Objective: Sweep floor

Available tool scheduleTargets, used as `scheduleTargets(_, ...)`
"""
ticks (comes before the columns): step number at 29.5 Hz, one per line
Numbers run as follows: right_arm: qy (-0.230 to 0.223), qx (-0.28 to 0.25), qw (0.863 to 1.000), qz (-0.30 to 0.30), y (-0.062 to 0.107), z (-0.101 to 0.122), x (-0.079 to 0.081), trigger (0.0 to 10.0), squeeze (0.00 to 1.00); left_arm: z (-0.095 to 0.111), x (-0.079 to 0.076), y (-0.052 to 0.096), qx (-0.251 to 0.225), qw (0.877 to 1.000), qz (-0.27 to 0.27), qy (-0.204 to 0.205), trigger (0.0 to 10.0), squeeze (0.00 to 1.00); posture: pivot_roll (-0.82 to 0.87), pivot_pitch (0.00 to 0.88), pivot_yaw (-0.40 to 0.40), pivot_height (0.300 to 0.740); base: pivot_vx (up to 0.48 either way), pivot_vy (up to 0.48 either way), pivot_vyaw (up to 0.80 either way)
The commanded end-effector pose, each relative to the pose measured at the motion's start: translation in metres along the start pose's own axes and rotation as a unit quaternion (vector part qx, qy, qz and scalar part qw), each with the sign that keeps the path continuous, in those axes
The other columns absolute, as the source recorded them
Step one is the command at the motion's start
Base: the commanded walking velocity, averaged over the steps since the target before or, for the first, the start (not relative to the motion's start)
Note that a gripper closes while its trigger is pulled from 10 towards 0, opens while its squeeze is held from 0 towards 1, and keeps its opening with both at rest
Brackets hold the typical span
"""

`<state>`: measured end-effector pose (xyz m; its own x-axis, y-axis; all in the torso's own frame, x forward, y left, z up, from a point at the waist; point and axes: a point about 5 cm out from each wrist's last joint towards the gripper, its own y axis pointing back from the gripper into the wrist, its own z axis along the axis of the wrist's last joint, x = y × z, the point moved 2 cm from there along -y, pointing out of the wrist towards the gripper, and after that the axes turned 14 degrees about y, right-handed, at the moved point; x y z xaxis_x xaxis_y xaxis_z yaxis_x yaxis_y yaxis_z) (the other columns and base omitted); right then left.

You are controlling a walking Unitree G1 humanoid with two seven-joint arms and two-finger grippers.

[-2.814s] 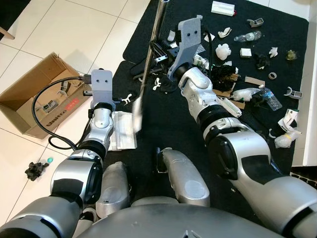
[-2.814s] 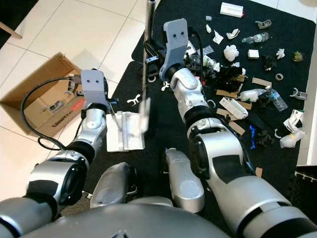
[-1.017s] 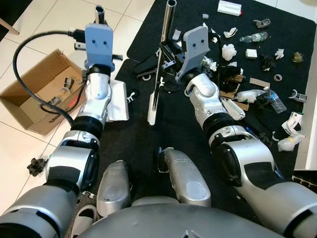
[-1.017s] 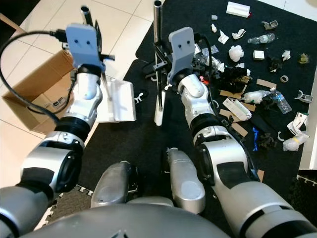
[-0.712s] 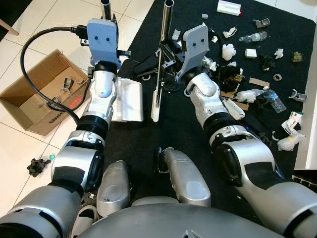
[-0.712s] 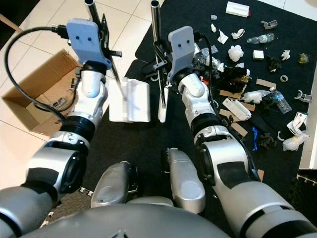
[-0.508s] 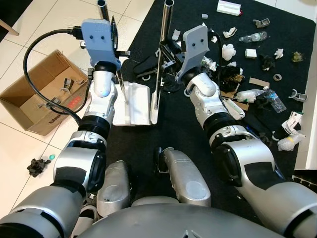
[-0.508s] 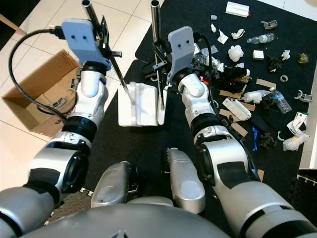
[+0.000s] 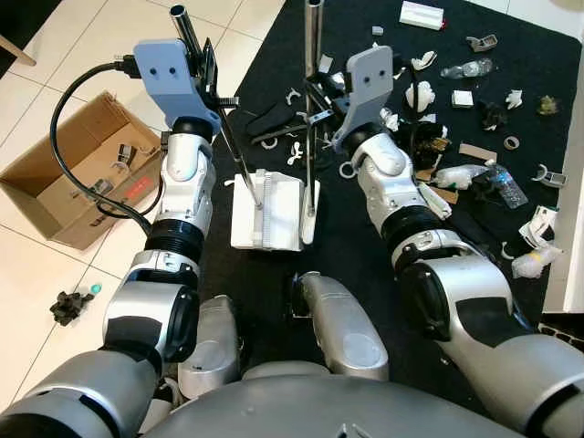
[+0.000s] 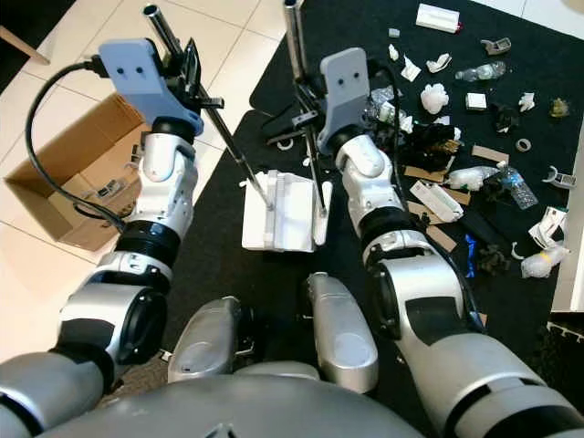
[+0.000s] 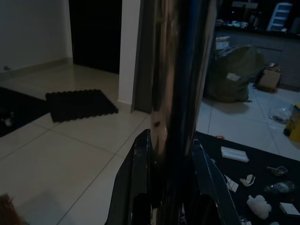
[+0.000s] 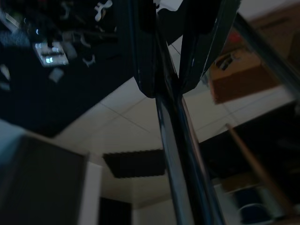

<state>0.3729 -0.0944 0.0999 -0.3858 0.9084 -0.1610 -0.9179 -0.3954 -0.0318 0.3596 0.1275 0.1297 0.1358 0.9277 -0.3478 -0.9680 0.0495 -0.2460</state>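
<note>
A white dustpan [image 9: 266, 212] lies on the black mat [image 9: 274, 55] just ahead of my knees. Its metal handle [image 9: 219, 109] slants up to my left gripper [image 9: 206, 80], which is shut on it. In the left wrist view the handle [image 11: 180, 70] runs between the fingers [image 11: 140, 164]. My right gripper [image 9: 317, 99] is shut on the broom pole [image 9: 313, 36]. The narrow white broom head [image 9: 311, 214] rests against the dustpan's right side. Scattered litter [image 9: 456, 109] covers the mat to the right: paper scraps, plastic bottles, cardboard bits.
An open cardboard box [image 9: 64, 173] sits on the white tiles at the left, with a black cable [image 9: 68, 119] looping over it. A small dark clump [image 9: 66, 306] lies on the tiles near my left side. A white wall edge [image 9: 573, 164] borders the right.
The left arm has swung the dustpan rightward from the mat's edge onto the mat. The broom head has shifted right and closer to me, now touching the dustpan's side.
</note>
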Motion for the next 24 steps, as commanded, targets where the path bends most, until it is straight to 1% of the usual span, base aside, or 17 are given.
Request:
scheduleTargets(1, -0.041, 0.004, 0.999, -0.026, -0.001, -0.001, -0.008, 10.0, 0.0, 0.006, -0.009, 0.001, -0.017, 1.0, -0.019, 0.008, 10.0, 0.0, -0.01, 0.073, 0.021, 0.74, 0.0, 0.0, 0.0)
scheduleTargets(3, -0.048, 0.003, 0.998, -0.027, 0.0, -0.001, -0.008, 10.0, 0.0, 0.006, -0.01, 0.002, -0.015, 1.0, -0.021, 0.006, 10.0, 0.0, -0.01, 0.073, 0.021, 0.74, 0.0, 0.0, 0.0)
scheduleTargets(6, -0.065, -0.018, 0.998, -0.009, -0.002, 0.005, -0.005, 10.0, 0.0, 0.005, -0.012, 0.005, -0.014, 0.999, -0.03, -0.003, 10.0, 0.0, 0.0, 0.072, 0.021, 0.74, 0.0, 0.0, 0.0)
scheduleTargets(12, -0.074, -0.033, 0.997, 0.003, -0.005, 0.011, -0.002, 10.0, 0.0, 0.009, -0.015, 0.005, -0.022, 0.999, -0.033, -0.004, 10.0, 0.0, 0.0, 0.069, 0.021, 0.74, 0.0, 0.0, 0.0)
scheduleTargets(15, -0.067, -0.035, 0.997, 0.009, -0.006, 0.013, 0.0, 10.0, 0.0, 0.011, -0.016, 0.004, -0.024, 0.999, -0.032, -0.004, 10.0, 0.0, 0.0, 0.068, 0.021, 0.74, 0.0, 0.0, 0.0)
scheduleTargets(16, -0.05, -0.038, 0.998, 0.022, -0.007, 0.015, 0.004, 10.0, 0.0, 0.012, -0.015, 0.004, -0.025, 0.999, -0.03, -0.003, 10.0, 0.0, 0.0, 0.068, 0.021, 0.74, 0.0, 0.0, 0.0)
scheduleTargets(18, -0.042, -0.04, 0.998, 0.029, -0.007, 0.016, 0.005, 10.0, 0.0, 0.013, -0.015, 0.004, -0.024, 0.999, -0.029, 0.0, 10.0, 0.0, 0.0, 0.068, 0.021, 0.74, 0.0, 0.0, 0.0)
scheduleTargets(24, -0.03, -0.044, 0.998, 0.042, -0.007, 0.017, 0.008, 10.0, 0.0, 0.012, -0.016, 0.005, -0.022, 0.999, -0.029, 0.003, 10.0, 0.0, 0.0, 0.064, 0.018, 0.74, 0.0, 0.0, 0.0)
